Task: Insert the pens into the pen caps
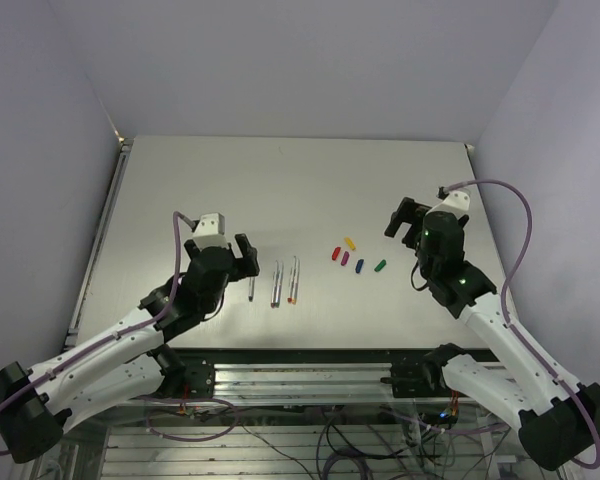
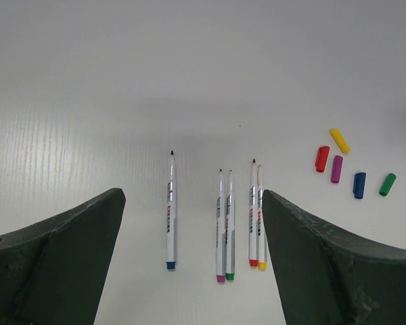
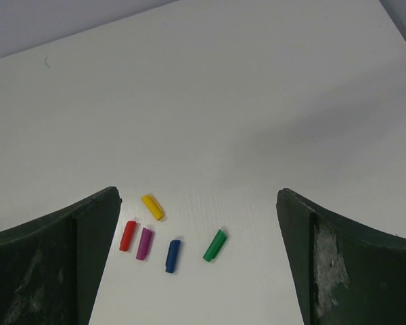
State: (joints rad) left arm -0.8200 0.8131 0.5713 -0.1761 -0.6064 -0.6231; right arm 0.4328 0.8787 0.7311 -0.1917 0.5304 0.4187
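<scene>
At lower centre, five pens (image 2: 220, 223) are laid parallel — pen caps (image 2: 336, 168) clustered upper right; left gripper (image 2: 193, 203) and right gripper (image 3: 196, 196) are seen spread.

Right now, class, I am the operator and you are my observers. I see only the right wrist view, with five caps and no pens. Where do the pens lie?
Observer: The pens lie to the left of the caps, just ahead of the left gripper.
Operator: How are they grouped?
Observer: Five, parallel: the blue-ended pen alone, then two close pairs, purple-green and red-yellow.
Operator: Is the left gripper holding any?
Observer: No; its jaws stand open, gripping nothing.
</scene>
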